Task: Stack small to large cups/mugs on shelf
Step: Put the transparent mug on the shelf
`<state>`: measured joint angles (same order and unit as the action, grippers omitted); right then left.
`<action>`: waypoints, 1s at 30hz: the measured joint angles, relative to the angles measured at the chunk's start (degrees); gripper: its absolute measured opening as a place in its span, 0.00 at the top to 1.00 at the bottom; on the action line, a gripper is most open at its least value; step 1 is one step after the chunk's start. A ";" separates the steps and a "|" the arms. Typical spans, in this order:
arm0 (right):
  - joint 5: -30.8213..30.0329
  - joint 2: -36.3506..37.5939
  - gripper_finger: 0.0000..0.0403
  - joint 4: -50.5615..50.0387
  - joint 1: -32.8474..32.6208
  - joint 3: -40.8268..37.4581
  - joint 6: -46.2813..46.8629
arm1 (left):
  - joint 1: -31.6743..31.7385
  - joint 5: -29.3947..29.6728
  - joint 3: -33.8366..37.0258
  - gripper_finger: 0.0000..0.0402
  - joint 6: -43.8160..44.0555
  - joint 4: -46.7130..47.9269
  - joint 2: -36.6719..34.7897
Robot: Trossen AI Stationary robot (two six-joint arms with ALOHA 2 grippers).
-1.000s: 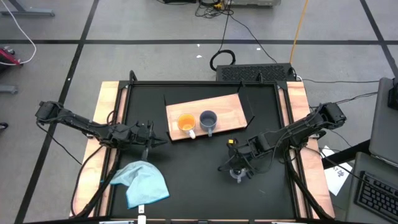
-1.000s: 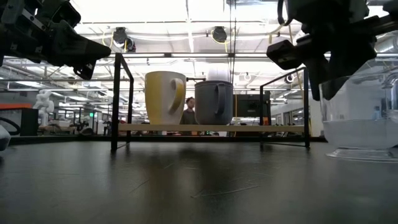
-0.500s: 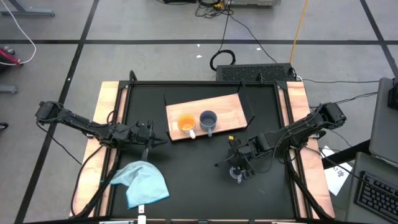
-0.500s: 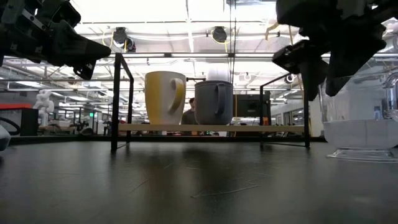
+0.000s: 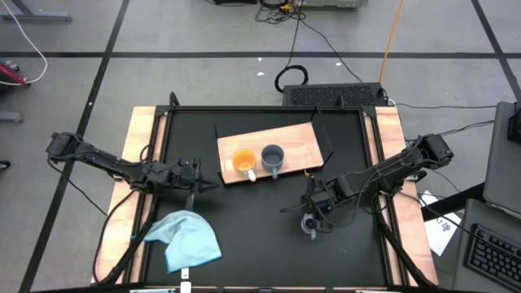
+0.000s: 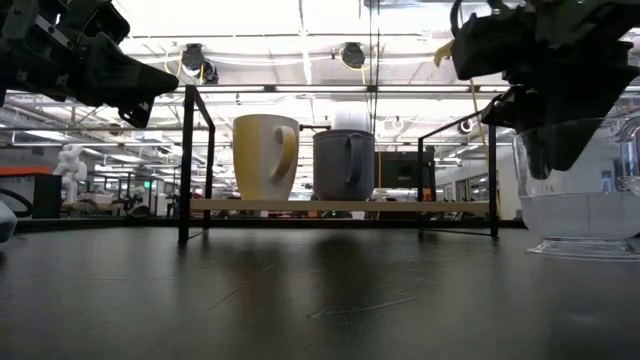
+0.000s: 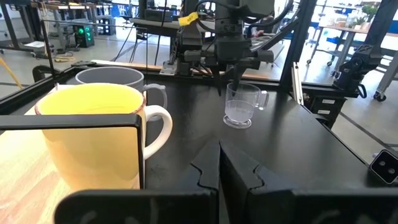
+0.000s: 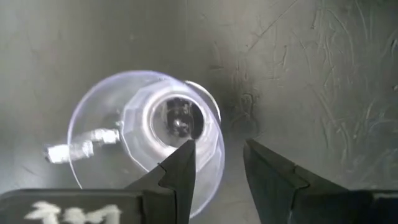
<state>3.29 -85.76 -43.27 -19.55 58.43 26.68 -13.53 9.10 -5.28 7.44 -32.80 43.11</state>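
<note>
Items left to right across the high view, with the hazard each presents.

- Left gripper point(image 5: 198, 181): centre-left of frame, above the bare black bench point(image 5: 260, 244), fingers shut together on nothing, idle. Low hazard; it sits near the shelf's left end and could clip it only if swung.
- Light blue cloth point(image 5: 189, 238): lower left, crumpled on the bench. Well apart from the work; no evident hazard.
- Shelf point(image 5: 297, 140): wooden board, upper centre, tilted slightly in frame, with black frame posts at its ends. A carried cup could strike a post on approach.
- Orange cup point(image 5: 243, 161): on the shelf's left part, white handle towards frame bottom. Upright.
- Grey-blue cup point(image 5: 272, 157): just beside the orange cup, on its right. Little free board near the two; a careless placement could knock either off the front edge.
- Clear cup point(image 5: 311, 225): on the bench, lower right of centre, upright, off the shelf.
- Right gripper point(image 5: 313, 213): directly over the clear cup, fingers partly open, one finger inside the rim and one outside, holding nothing yet. Judged risks: thin slick wall slipping when pinched, cup tipping if the descent is off-centre, transparent rim misjudged.
</note>
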 joint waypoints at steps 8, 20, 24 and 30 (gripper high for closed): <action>-0.11 0.00 0.80 1.45 0.00 0.00 -7.94 | -0.01 -0.02 0.00 0.98 0.13 -0.26 0.00; -0.34 0.02 0.99 3.25 0.42 0.01 -22.69 | 0.00 -0.05 0.00 0.98 0.33 0.09 0.00; 1.29 0.02 1.00 4.30 0.42 0.02 -29.53 | -0.01 -0.07 0.00 0.98 0.35 0.38 0.00; 1.31 0.02 1.00 5.84 1.07 0.02 -32.73 | 0.01 -0.09 0.00 0.98 0.62 1.42 0.00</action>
<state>4.60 -85.73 -37.43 -18.48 58.46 -6.05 -13.52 9.02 -5.28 8.07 -31.37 43.11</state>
